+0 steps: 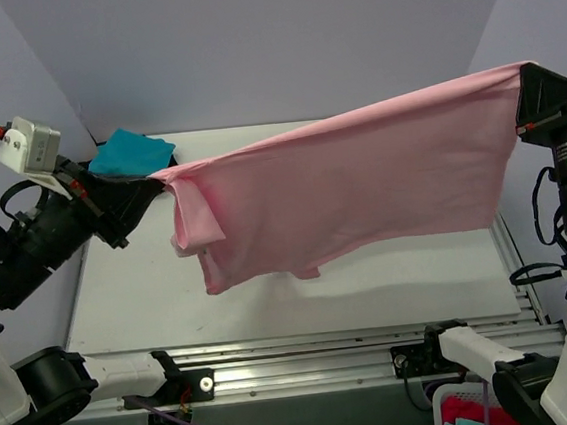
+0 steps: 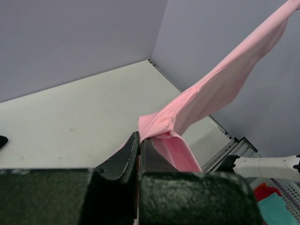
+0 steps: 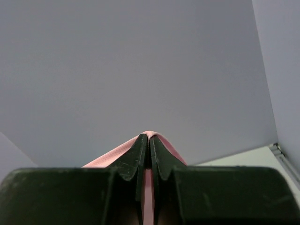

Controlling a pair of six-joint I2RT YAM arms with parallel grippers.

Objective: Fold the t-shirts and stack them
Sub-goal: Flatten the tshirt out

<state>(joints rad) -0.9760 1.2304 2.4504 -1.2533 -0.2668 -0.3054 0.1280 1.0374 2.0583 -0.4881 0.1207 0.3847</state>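
1. Left wrist view: the two fingers of the left gripper (image 2: 139, 139) are pressed together and pinch an edge of the light-pink t-shirt (image 2: 206, 91). A small fold of cloth bunches just above the fingertips.
2. Right wrist view: the fingers of the right gripper (image 3: 149, 137) are also closed tight. A thin pink edge of the same shirt is caught between them and comes out at the tips.
3. From the left grip the shirt rises as a long band toward the upper right of the left wrist view.
4. In the top external view the shirt hangs spread in the air between the two grippers. Its right end is higher than its left end.
5. One short sleeve and the lower part of the shirt droop near the left gripper. They stay above the white table (image 1: 392, 292), where the shadow of the shirt lies.
6. A folded teal t-shirt (image 1: 129, 152) lies at the far left corner of the table, just behind the left gripper.
7. Beyond the near right edge of the table, a mesh basket (image 2: 289, 187) holds an orange-red cloth (image 2: 263, 191) and a teal cloth (image 2: 277, 210).
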